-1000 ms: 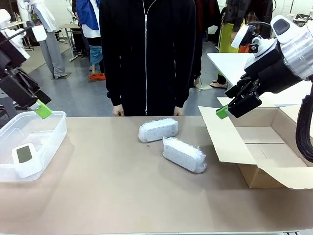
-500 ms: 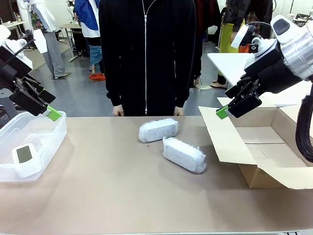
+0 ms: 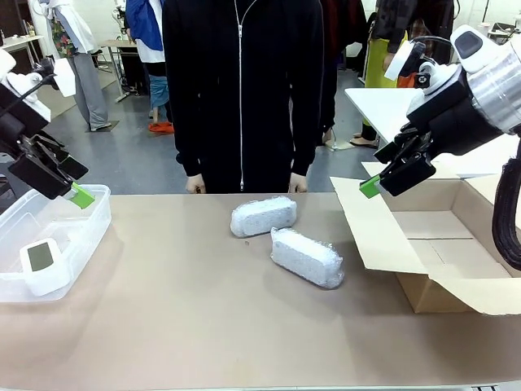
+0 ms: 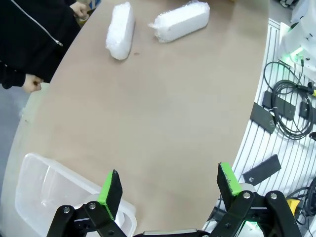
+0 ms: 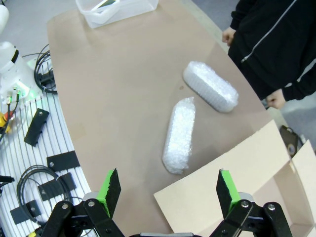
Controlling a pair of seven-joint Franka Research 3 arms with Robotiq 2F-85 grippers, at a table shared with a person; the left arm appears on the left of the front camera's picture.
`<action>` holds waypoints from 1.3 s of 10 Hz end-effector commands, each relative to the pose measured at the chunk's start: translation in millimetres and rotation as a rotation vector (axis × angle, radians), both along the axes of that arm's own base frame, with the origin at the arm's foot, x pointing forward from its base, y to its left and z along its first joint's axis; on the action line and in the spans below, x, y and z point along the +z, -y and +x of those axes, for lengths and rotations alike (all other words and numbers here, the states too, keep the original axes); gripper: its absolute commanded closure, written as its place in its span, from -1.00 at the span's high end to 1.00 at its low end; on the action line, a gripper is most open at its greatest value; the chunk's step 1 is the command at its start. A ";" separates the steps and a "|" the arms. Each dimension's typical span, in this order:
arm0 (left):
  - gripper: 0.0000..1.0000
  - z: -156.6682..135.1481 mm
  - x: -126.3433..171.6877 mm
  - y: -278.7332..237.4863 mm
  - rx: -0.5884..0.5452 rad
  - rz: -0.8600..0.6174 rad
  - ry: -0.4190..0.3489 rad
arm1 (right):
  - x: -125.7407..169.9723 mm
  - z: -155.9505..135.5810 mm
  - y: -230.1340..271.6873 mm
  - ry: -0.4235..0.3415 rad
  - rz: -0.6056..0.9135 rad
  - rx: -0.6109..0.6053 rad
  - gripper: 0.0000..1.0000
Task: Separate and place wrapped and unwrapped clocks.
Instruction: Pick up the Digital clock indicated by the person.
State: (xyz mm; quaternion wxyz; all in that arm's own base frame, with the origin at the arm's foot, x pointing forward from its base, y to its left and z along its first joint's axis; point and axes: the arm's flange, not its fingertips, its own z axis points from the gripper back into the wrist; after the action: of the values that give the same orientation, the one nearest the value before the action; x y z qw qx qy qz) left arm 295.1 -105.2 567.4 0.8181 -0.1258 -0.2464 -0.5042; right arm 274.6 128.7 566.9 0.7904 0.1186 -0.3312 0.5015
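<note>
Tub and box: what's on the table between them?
In the front view, between the tub and the box, lie the far bundle and the near bundle; otherwise bare table.

A whitish, bumpy bubble-wrap texture is shown on the far bundle point(image 3: 263, 216) and the near bundle point(image 3: 306, 257). The clock point(image 3: 42, 265) is coloured white, its screen grey-green. The plastic tub point(image 3: 91, 220) is left clear. The counter point(image 3: 187, 318) is covered in plain tan. The cardboard box point(image 3: 378, 232) is coloured light brown. Black bodies and bright green pads are borne by the left pincer point(image 4: 168, 178) and right pincer point(image 5: 167, 180). A black jacket point(image 3: 212, 90) with a pale zip line is worn by the person.
</note>
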 end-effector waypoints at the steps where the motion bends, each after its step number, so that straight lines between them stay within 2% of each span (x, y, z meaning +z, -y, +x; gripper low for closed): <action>1: 1.00 -1.4 1.2 4.1 0.003 0.001 0.022 | -1.3 0.6 -0.1 -0.010 0.008 0.010 1.00; 13: 1.00 -1.4 1.2 4.1 0.003 0.001 0.022 | -1.3 0.6 -0.1 -0.010 0.008 0.010 1.00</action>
State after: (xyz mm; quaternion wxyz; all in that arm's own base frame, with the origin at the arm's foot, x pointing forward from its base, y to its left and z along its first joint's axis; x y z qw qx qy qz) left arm 294.7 -107.3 569.2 0.8154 -0.1238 -0.2515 -0.5066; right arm 274.6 128.7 566.9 0.7904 0.1186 -0.3312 0.5015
